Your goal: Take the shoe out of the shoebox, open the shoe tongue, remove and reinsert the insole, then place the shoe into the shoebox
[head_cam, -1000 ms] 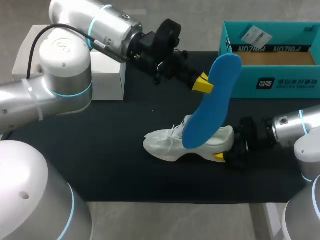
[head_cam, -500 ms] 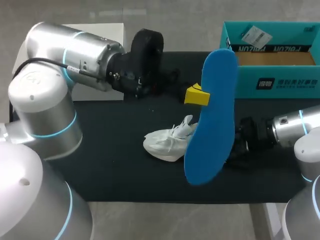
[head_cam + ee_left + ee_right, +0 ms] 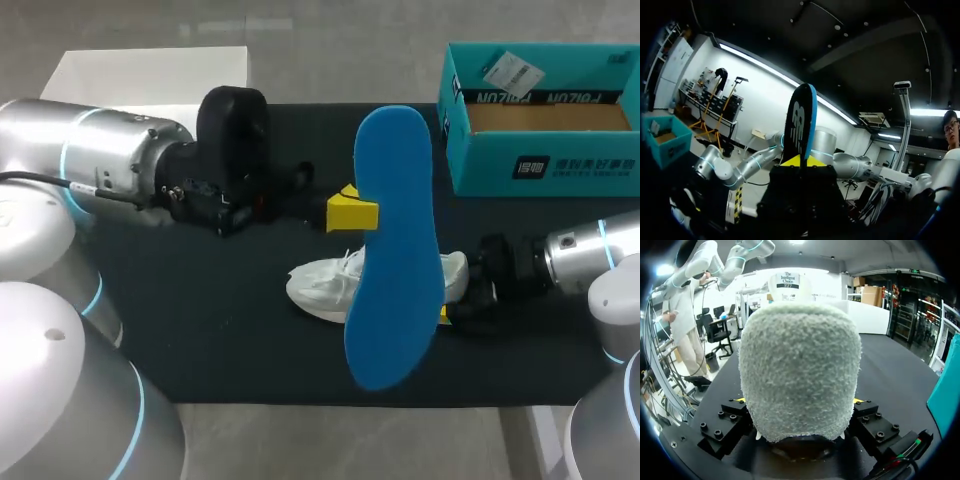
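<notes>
The left pincer (image 3: pixel 352 212) grips insole (image 3: pixel 392 250) edge; right pincer (image 3: pixel 448 302) clamps shoe (image 3: pixel 325 290) heel.

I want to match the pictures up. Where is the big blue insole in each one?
Head view: the insole stands up in the middle, over the shoe, held by the left gripper.
Left wrist view: the insole is edge-on, upright between that gripper's fingers.
Right wrist view: not in it; the shoe's heel fills it.
Shared landmark: the teal shoebox.

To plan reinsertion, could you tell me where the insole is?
Head view: the blue insole stands mid-table in the jaws of the left gripper, over the white shoe.
</notes>
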### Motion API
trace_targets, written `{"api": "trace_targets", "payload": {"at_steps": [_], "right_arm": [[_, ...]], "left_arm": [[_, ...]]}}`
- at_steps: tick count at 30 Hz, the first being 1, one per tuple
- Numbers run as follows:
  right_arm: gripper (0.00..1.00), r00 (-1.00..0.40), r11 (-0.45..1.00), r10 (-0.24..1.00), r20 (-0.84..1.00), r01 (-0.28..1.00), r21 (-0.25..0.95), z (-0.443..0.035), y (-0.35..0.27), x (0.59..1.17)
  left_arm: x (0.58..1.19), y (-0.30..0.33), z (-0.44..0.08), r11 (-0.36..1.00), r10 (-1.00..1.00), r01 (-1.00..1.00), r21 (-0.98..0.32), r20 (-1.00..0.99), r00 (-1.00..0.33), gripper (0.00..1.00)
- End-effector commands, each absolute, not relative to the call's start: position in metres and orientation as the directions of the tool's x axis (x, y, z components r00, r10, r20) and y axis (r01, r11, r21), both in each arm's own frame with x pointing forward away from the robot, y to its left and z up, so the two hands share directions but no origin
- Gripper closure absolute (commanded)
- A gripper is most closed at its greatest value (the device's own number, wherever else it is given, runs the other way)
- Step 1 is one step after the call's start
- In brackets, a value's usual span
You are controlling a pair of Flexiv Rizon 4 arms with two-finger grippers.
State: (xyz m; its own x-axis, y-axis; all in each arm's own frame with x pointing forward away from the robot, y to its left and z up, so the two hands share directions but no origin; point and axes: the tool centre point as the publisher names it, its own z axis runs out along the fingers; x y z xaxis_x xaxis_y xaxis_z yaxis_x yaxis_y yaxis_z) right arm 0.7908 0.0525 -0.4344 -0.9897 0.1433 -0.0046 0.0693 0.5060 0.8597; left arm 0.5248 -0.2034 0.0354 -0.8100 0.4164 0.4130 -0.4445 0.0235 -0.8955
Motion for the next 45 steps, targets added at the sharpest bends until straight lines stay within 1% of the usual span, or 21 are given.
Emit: {"api": "trace_targets", "payload": {"at_steps": [1, 9, 13, 15, 18, 22, 26, 31, 45], "right_arm": [[0.0, -0.986, 0.566, 0.169, -0.008, 0.09, 0.819, -0.409, 0.054, 0.785], [0.0, -0.984, 0.702, 0.175, -0.01, 0.118, 0.702, -0.375, 0.048, 0.773], [0.0, -0.986, 0.749, 0.166, 0.024, 0.142, 0.647, -0.363, 0.047, 0.768], [0.0, -0.986, 0.747, 0.168, 0.023, 0.142, 0.649, -0.361, 0.045, 0.767], [0.0, -0.985, 0.78, 0.165, 0.043, 0.158, 0.606, -0.357, 0.044, 0.767], [0.0, -0.984, 0.834, 0.165, 0.074, 0.179, 0.522, -0.342, 0.046, 0.764], [0.0, -0.973, 0.855, 0.217, 0.079, 0.228, 0.466, -0.326, 0.045, 0.759], [0.0, -0.958, 0.888, 0.26, 0.12, 0.286, 0.361, -0.31, 0.049, 0.751], [0.0, -0.947, 0.923, 0.287, 0.141, 0.313, 0.224, -0.291, 0.049, 0.728]], "left_arm": [[0.516, -0.198, 0.032, -0.021, 0.356, -0.46, -0.888, 0.423, -0.833, 1.0], [0.516, -0.198, 0.032, -0.021, 0.356, -0.46, -0.888, 0.423, -0.833, 1.0], [0.516, -0.198, 0.032, -0.021, 0.356, -0.46, -0.888, 0.423, -0.833, 1.0], [0.516, -0.198, 0.032, -0.021, 0.356, -0.46, -0.888, 0.423, -0.833, 1.0], [0.516, -0.198, 0.032, -0.021, 0.356, -0.46, -0.888, 0.423, -0.833, 1.0], [0.516, -0.198, 0.032, -0.021, 0.356, -0.46, -0.888, 0.423, -0.833, 1.0], [0.516, -0.198, 0.032, -0.021, 0.356, -0.46, -0.888, 0.423, -0.833, 1.0], [0.516, -0.198, 0.032, -0.021, 0.356, -0.46, -0.888, 0.423, -0.833, 1.0], [0.516, -0.198, 0.032, -0.021, 0.356, -0.46, -0.888, 0.423, -0.833, 1.0]]}}
